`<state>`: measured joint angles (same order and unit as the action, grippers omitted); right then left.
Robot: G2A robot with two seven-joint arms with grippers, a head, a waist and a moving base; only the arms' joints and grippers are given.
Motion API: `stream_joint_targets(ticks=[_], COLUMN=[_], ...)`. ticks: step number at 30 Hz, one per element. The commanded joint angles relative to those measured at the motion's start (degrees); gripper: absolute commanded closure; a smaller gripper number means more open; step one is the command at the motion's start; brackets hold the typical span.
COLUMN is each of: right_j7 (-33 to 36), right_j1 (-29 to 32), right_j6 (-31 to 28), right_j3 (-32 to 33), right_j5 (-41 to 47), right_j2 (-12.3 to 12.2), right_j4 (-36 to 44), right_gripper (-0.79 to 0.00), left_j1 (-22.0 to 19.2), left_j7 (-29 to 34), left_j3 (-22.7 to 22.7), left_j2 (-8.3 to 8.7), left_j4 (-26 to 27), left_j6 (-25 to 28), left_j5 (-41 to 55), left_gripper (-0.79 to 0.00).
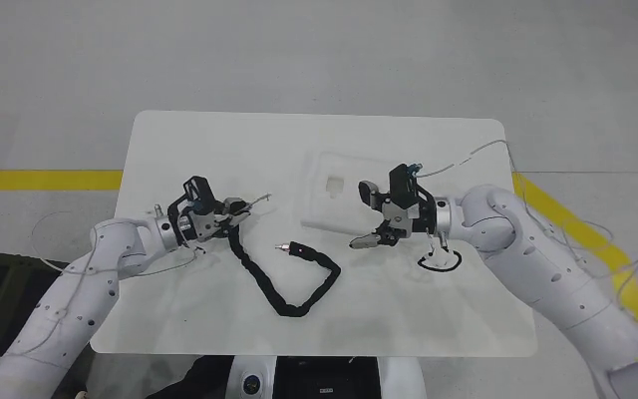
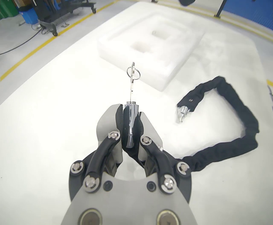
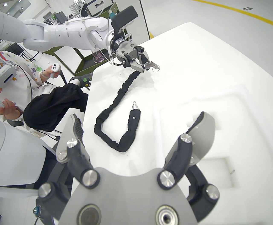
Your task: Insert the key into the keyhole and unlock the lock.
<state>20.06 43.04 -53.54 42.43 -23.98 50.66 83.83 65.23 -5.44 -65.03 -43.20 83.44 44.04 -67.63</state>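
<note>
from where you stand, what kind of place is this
Probably a robotics lab or workshop hall: a yellow floor line, a wheeled equipment rack and a blue bin beyond the white table.

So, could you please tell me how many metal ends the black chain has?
2: one barrel clamped in the left tool, one pin lying free on the table.
</note>
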Motion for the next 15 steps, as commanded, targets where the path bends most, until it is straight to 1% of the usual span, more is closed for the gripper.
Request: stream_joint_targets(ticks=[1, 4, 7, 8, 9, 10, 11, 15], right_j7=[-0.3, -0.8, -1.5, -1.8, -2.2, -2.5, -2.8, -4.4], right_j1=[0.8, 1.9, 2.8, 3.0, 3.3, 3.6, 3.8, 4.5], right_j6=[-0.1, -0.2, -0.5, -0.5, -0.4, -0.3, -0.3, -0.4], right_j3=[1.1, 2.4, 3.7, 4.1, 4.5, 4.8, 5.2, 6.2], right_j5=[-0.4, -1.1, -2.1, -2.5, -2.9, -3.4, -3.8, -5.2], right_j2=[-0.2, -0.5, -0.7, -0.7, -0.8, -0.8, -0.8, -0.6], right_j4=[0.0, 0.1, 0.2, 0.2, 0.2, 0.1, 0.0, -0.6], right_gripper=[-0.785, -0.785, -0.785, -0.785, -0.785, -0.785, -0.785, -0.785], left_j1=[-0.5, -1.4, -2.1, -2.3, -2.5, -2.7, -2.9, -3.6], left_j7=[5.5, 10.4, 11.7, 11.8, 11.8, 11.5, 10.9, 6.6], left_j3=[0.4, 1.0, 1.7, 1.9, 2.1, 2.3, 2.3, 1.4], left_j2=[-0.21, -0.58, -1.02, -1.14, -1.27, -1.4, -1.52, -1.71], left_j4=[1.4, 2.6, 2.8, 2.7, 2.5, 2.3, 1.9, -0.3], left_j6=[-1.6, -3.3, -3.6, -3.5, -3.4, -3.0, -2.7, -1.2], left_j5=[0.0, -0.2, 0.7, 0.7, 0.8, 1.1, 1.4, 2.0], left_gripper=[0.0, 0.0, 0.0, -0.182, -0.329, -0.65, -0.785, -0.785])
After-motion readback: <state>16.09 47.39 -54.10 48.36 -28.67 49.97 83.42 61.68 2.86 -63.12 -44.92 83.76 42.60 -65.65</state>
